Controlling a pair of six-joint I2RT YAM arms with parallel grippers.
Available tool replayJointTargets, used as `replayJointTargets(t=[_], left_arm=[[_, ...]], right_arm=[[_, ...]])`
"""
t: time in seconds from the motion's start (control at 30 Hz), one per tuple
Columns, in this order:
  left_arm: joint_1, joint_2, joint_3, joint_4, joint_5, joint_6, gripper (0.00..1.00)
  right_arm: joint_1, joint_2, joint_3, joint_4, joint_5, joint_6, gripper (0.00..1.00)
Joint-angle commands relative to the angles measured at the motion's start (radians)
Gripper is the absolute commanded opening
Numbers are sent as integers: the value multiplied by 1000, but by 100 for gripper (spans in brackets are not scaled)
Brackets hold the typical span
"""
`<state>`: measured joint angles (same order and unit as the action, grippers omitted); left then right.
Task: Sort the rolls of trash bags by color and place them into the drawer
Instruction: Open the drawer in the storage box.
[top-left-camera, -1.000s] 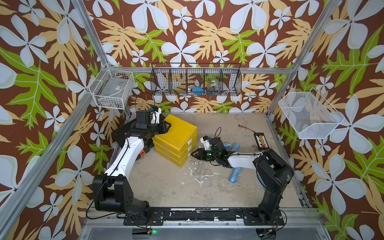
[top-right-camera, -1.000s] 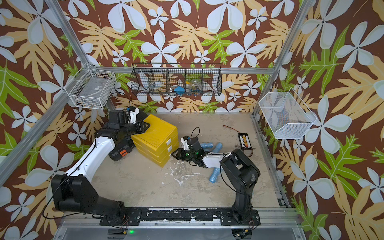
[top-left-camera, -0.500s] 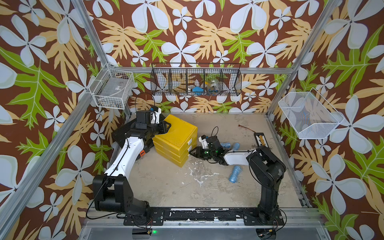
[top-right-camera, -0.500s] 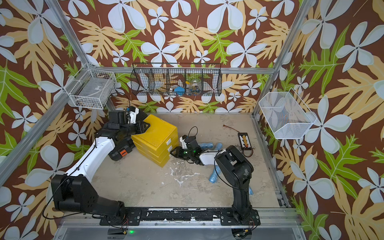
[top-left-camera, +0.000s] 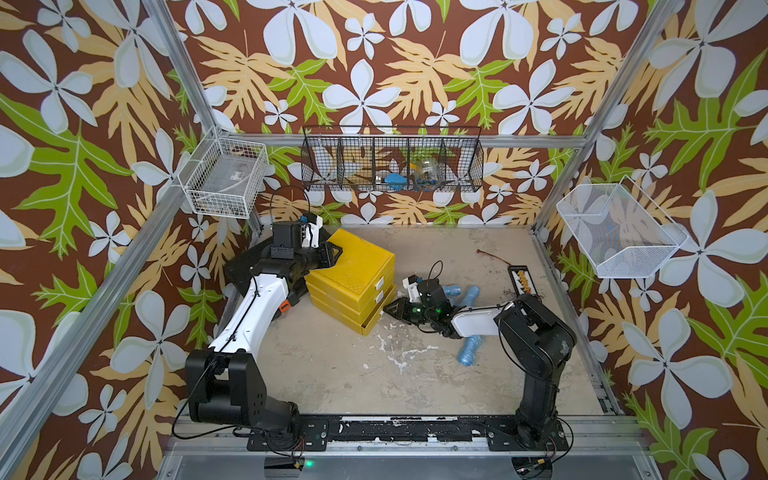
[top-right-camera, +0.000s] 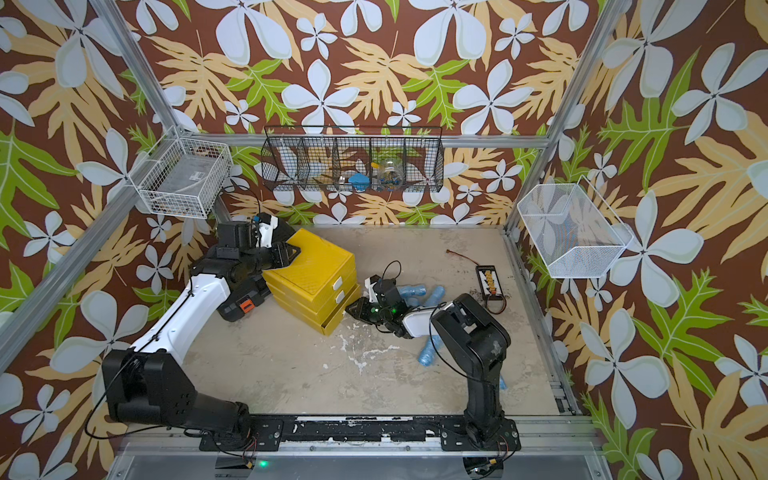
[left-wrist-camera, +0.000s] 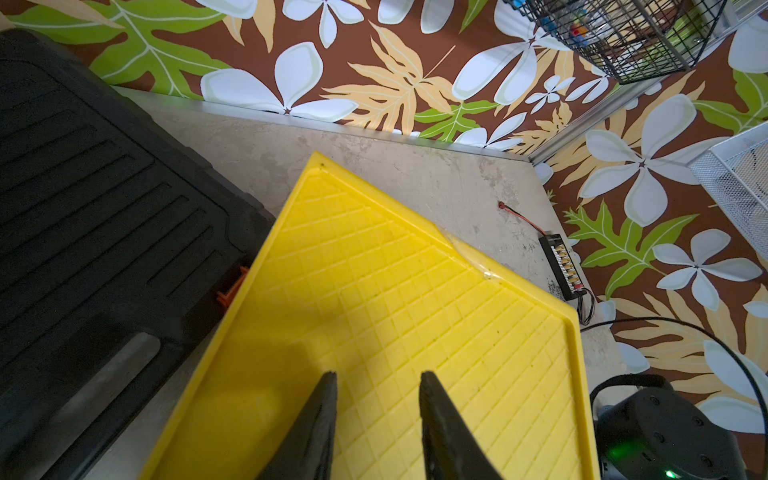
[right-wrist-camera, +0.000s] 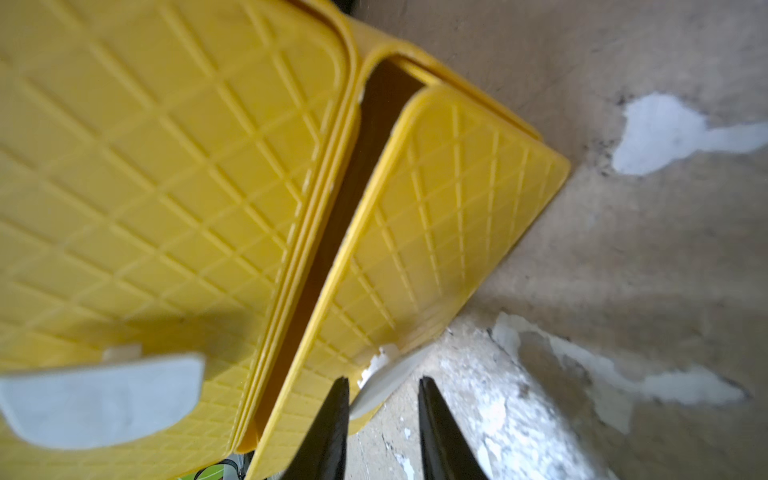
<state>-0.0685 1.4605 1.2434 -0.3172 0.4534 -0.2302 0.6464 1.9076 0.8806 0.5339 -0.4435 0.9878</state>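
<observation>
The drawer (top-left-camera: 351, 278) is a yellow chest of three, and its bottom one (right-wrist-camera: 436, 216) stands slightly pulled out. My right gripper (top-left-camera: 388, 309) reaches low to that bottom drawer's white tab handle (right-wrist-camera: 390, 386). The tab lies between the narrowly parted jaws (right-wrist-camera: 380, 380), against one finger with a gap to the other. My left gripper (top-left-camera: 336, 251) rests on the chest's top near its back corner, fingers (left-wrist-camera: 328, 399) slightly apart and holding nothing. Three light blue rolls of trash bags (top-left-camera: 453, 289) (top-left-camera: 471, 293) (top-left-camera: 468, 353) lie on the floor beside and behind the right arm.
A flat black tool case (top-left-camera: 249, 266) sits against the chest's left side under my left arm. A small black connector board (top-left-camera: 524, 283) with a cable lies by the right wall. Wire baskets (top-left-camera: 224, 183) (top-left-camera: 392, 166) (top-left-camera: 619, 232) hang on the walls.
My right arm has stayed at the chest's bottom drawer and its jaws have narrowed around the tab. The left arm has not moved.
</observation>
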Motion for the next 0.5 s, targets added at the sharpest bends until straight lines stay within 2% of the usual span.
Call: replayJointTargets(t=[0.0,0.47], left_arm=[[1,1,-2,-72,-5,6,37],[1,3,2,-74,-7,7,37]], right_arm=[[-1,-24,-40,-64,43,-7,29],[-44,-244,-294,-100,81,-83,28]])
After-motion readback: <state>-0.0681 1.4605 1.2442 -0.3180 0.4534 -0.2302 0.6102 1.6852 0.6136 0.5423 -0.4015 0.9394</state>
